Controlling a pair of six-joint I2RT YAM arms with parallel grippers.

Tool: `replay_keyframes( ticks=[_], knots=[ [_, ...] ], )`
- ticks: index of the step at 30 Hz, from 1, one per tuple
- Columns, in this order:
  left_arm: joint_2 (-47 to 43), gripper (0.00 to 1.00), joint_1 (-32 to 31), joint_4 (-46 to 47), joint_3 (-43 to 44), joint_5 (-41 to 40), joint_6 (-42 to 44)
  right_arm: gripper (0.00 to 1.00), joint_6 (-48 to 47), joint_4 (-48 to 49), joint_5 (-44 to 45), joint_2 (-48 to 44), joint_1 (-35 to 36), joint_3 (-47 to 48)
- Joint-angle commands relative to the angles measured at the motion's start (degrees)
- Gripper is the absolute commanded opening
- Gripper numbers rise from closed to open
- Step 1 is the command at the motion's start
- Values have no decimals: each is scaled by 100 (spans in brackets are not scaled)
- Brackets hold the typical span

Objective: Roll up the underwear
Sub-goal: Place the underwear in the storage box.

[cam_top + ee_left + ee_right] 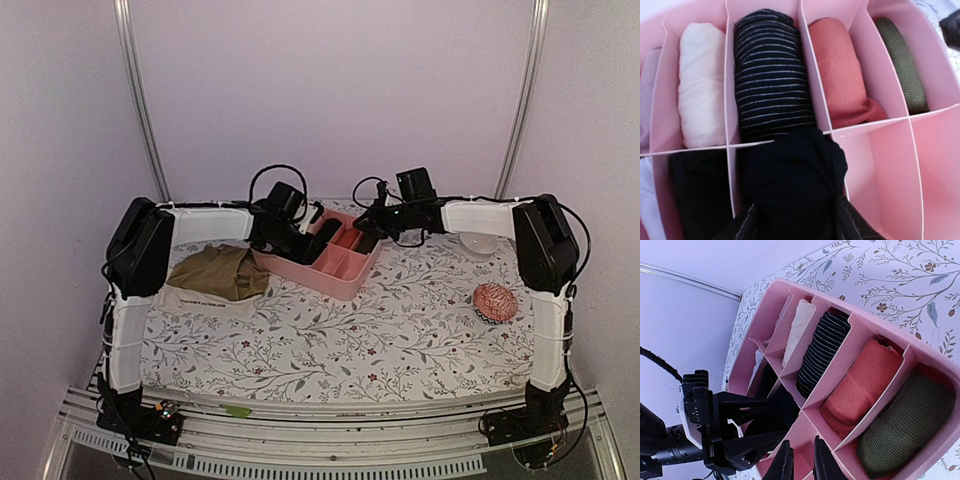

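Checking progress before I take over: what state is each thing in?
Box: some compartments empty
Black roll: rolled, partly in the box
Left pincer: opening on the black roll
Right pincer: at the box, grip unclear
White roll: stowed
Striped roll: stowed
Orange roll: stowed
Green roll: stowed
Brown briefs: unrolled, on the table
Ball: loose on the table

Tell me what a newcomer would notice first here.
The pink box stands out at the far middle of the table, its slots filled with rolled clothes in white, stripes, coral and olive. The left claw is releasing a black roll in one slot. Olive-brown underwear lies unrolled at the left, a patterned ball at the right.
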Motion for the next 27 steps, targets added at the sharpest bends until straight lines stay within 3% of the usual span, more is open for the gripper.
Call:
replay_keyframes(
  ticks=[1, 7, 17, 27],
  knots=[
    [-313, 53, 145, -38, -273, -5, 297, 17, -30, 100, 106, -346, -28, -104],
    [-610, 54, 185, -457, -85, 143, 497, 17, -31, 107, 106, -377, -28, -123],
    [-599, 46, 270, -644, -101, 347, 893, 17, -15, 184, 98, -483, -28, -301],
    [250, 22, 296, -419, 650, 683, 989, 17, 38, 276, 54, -522, -28, -462]
  ],
)
